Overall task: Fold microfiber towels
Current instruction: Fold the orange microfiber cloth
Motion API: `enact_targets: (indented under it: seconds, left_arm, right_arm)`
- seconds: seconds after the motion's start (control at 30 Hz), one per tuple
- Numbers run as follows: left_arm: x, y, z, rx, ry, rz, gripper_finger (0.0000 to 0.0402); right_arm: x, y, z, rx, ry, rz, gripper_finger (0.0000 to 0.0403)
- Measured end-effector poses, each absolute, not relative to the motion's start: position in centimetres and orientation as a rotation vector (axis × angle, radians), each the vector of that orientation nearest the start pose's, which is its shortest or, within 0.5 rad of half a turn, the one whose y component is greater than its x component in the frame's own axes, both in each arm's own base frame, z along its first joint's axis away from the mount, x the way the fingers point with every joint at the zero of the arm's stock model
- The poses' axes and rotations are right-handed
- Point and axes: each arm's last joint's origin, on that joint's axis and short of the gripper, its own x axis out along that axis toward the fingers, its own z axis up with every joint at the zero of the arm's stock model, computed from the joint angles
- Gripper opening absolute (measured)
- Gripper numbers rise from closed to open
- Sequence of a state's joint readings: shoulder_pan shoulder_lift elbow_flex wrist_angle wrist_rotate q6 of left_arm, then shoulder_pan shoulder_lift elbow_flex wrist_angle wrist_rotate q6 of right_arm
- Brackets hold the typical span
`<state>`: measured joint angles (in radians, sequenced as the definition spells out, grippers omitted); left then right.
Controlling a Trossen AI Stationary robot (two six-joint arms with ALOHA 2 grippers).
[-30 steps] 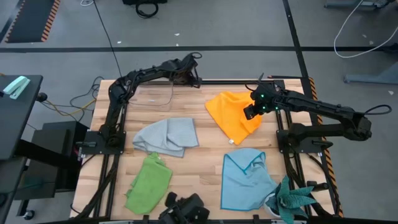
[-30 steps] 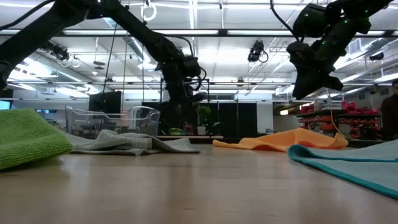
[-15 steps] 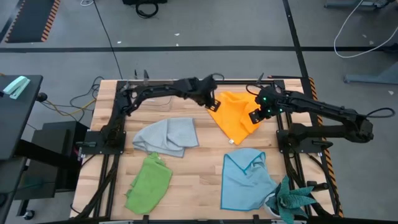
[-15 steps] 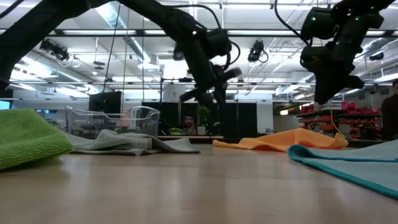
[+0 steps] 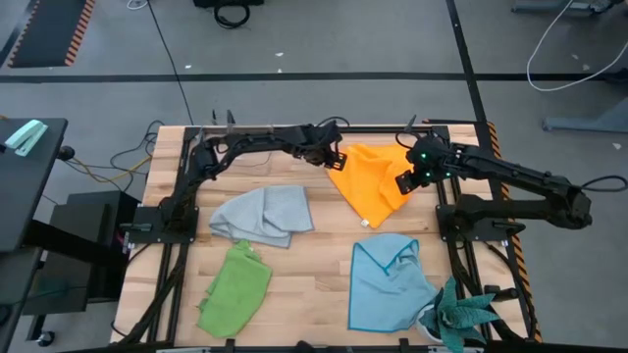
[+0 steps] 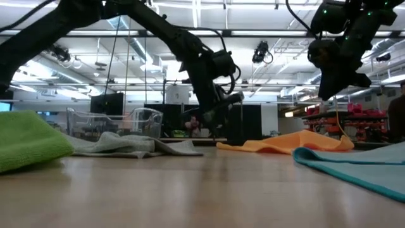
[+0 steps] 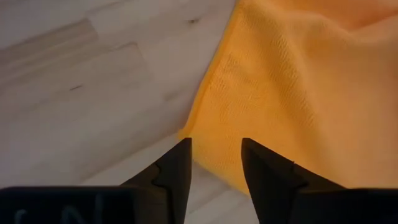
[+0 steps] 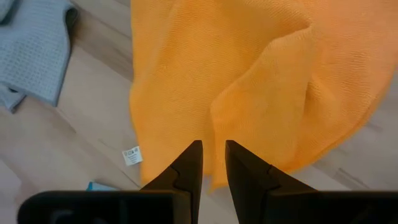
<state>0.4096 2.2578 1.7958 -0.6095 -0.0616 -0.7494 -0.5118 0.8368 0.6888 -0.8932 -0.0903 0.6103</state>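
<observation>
Orange-yellow towel (image 5: 371,181) rumpled on the counter (image 5: 324,250), between both tools.
Left tool (image 7: 214,163) hovers over the towel's near corner, fingers parted with nothing between them; right tool (image 8: 213,163) hangs above its folded far side, fingers slightly apart, gripping nothing.

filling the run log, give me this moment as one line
left gripper: open, over orange towel corner | right gripper: open, above its other side | grey towel: crumpled, untouched

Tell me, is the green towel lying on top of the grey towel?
No, from above the green towel lies apart from the grey towel, nearer the table's front edge.
</observation>
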Motion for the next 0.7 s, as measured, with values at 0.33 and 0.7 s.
enact_targets:
  seconds: [0.33, 0.7]
  left_arm:
    - [43.7, 19.8, 16.7, -0.885, 0.867, 0.795, 0.0151]
    - [43.5, 19.5, 16.6, -0.894, 0.902, 0.781, 0.0143]
  right_arm:
    - [13.3, -6.0, 24.1, 0.868, 0.851, -0.643, 0.0077]
    - [14.4, -5.2, 24.6, 0.889, 0.775, -0.580, 0.0077]
